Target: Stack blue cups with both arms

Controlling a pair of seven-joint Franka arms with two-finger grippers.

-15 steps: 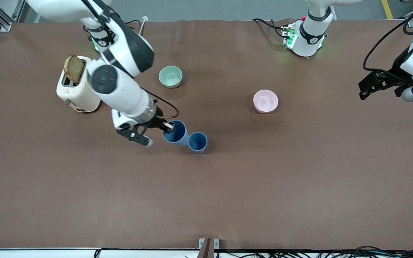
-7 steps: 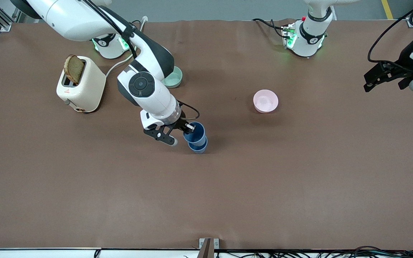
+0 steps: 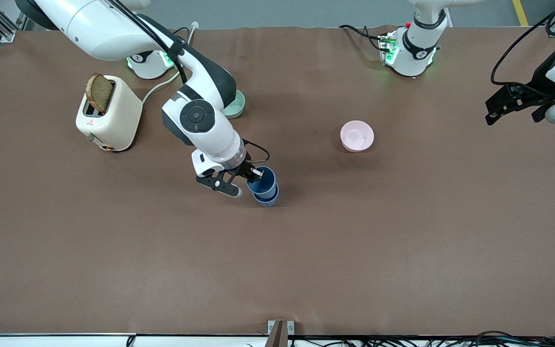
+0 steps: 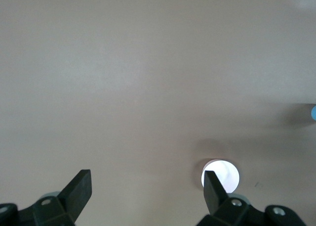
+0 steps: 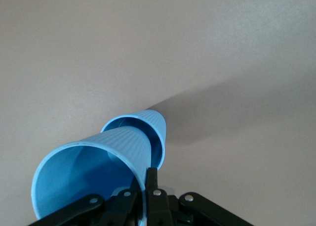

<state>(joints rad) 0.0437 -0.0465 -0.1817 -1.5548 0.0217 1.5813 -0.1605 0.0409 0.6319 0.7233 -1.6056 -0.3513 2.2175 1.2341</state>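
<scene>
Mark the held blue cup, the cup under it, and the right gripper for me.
held blue cup (image 5: 84, 171), right wrist view, on its ribbed outer wall.
lower blue cup (image 5: 159, 132), right wrist view, on its side wall.
right gripper (image 3: 247, 180), front view, midway between its fingertips at the cup's rim.

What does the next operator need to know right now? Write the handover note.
Right end effector: shut on the upper blue cup, pinching its rim, holding it over and partly inside the lower blue cup.
Left end effector: open and holding nothing, waiting in the air at the left arm's end of the table, with the pink bowl showing below it in the left wrist view.
Lower blue cup stands upright on the table, nearer the front camera than the pink bowl.
Done: one cup picked up and started into the other.
Left: seat it fully, release, pull the right arm away.
</scene>
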